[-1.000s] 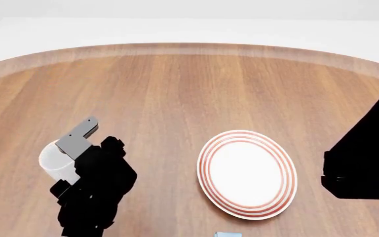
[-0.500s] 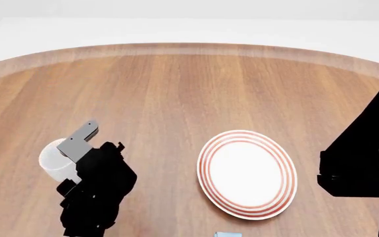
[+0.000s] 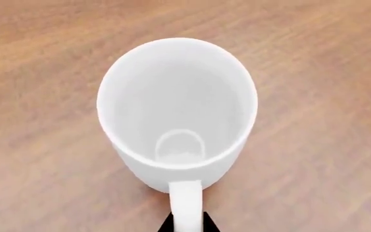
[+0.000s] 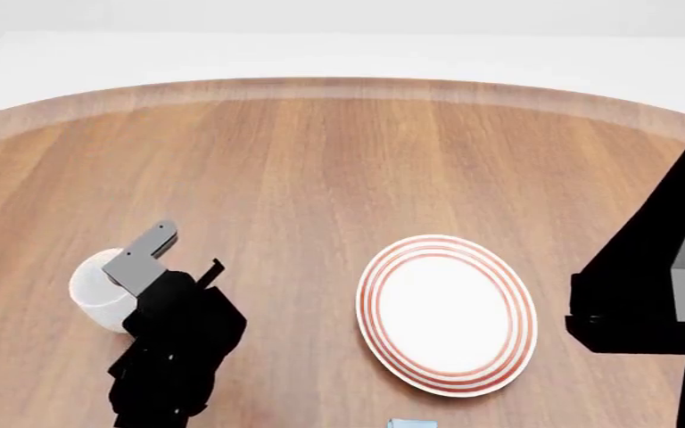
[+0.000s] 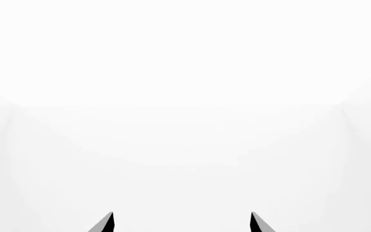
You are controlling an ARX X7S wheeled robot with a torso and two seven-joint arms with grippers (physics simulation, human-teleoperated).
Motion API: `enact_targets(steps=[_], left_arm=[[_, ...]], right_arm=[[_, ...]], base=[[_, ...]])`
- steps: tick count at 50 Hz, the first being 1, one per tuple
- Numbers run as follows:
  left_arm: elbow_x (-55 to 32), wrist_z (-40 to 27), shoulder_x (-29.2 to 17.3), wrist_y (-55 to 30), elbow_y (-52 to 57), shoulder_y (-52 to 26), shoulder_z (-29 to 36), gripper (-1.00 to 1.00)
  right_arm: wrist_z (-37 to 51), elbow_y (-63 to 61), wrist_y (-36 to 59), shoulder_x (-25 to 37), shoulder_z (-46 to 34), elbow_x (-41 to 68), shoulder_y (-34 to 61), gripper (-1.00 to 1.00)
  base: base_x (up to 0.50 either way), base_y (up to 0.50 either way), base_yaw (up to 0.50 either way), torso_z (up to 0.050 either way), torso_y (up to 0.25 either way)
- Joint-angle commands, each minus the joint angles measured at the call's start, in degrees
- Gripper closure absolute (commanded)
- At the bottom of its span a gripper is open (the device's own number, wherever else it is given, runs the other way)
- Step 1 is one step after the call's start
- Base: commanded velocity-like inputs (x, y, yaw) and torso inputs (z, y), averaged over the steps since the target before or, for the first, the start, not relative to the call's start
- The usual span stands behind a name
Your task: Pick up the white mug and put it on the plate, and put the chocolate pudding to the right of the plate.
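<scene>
White mug [image 3: 178,111] sits upright on the wooden surface [image 4: 318,160], way over at 9 o'clock from the plate [image 4: 448,314]. Left claw [image 3: 187,223] looks clamped on its handle, dark tips hugging both sides. Right claw [image 5: 181,221] has its tips spread apart, pointing at blank white. Just a sliver of the chocolate pudding [image 4: 412,423] peeks in at the plate's 6 o'clock.

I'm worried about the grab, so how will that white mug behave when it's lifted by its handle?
The white mug looks rigid and glossy, so probably slippery and breakable if dropped. It appears empty, so likely light. Held only at the handle, off to one side of the body, it may swing or tilt in the left gripper.
</scene>
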Motion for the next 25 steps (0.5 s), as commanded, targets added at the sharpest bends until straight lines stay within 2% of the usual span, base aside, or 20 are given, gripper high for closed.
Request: enact_targets(steps=[1,6,10,11,12,13,16,20,21,25], left_arm=[[-0.3,2.0,0.7,1.0,-0.1,-0.1,-1.2,1.0],[0.5,6.1,-1.2,-0.7,2.8,-1.1,2.3,1.0],[-2.2,15.0,-4.9,-7.1,10.0,-3.7,7.4,1.0],[-0.9,23.6,-6.4,1.5,17.6,-0.9,8.5,1.0],[-2.2,26.1,-6.4,3.0,20.3,0.1,7.0,1.0],[-3.4,24.5,-7.9,-2.6,21.0,-1.7,8.6,1.0],[-3.9,25.5,-12.1,-9.5,30.9,-5.6,13.2,1.0],[-4.1,27.0,-15.6,-15.9,39.8,-10.3,17.9,1.0],[-4.4,29.2,-16.7,-17.8,42.9,-12.4,20.0,1.0],[-3.6,32.3,-18.3,-22.6,46.4,-17.5,24.8,1.0]], right_arm=[[-1.2,0.3,-0.3,-0.9,1.1,-1.1,0.1,-1.0],[-1.1,0.4,-0.3,-0.8,1.0,-1.2,0.0,-1.0],[-1.1,0.7,-0.7,-0.8,1.1,-1.2,0.0,-1.0],[-1.2,1.0,-1.0,-0.8,1.1,-1.2,-0.1,-1.0],[-1.2,1.2,-1.1,-0.9,1.0,-1.3,-0.1,-1.0],[-1.2,1.3,-1.1,-0.9,1.0,-1.3,-0.1,-1.0],[-1.2,1.2,-1.2,-0.8,0.9,-1.4,-0.2,-1.0],[-1.1,1.1,-1.2,-0.8,0.8,-1.5,-0.2,-1.0],[-1.1,1.1,-1.1,-0.8,0.8,-1.5,-0.2,-1.0],[-0.9,0.7,-0.9,-0.6,0.8,-1.4,-0.2,-1.0]], base=[[0.0,0.0,0.0,0.0,0.0],[0.0,0.0,0.0,0.0,0.0],[0.0,0.0,0.0,0.0,0.0],[0.0,0.0,0.0,0.0,0.0],[0.0,0.0,0.0,0.0,0.0],[0.0,0.0,0.0,0.0,0.0],[0.0,0.0,0.0,0.0,0.0],[0.0,0.0,0.0,0.0,0.0],[0.0,0.0,0.0,0.0,0.0],[0.0,0.0,0.0,0.0,0.0]])
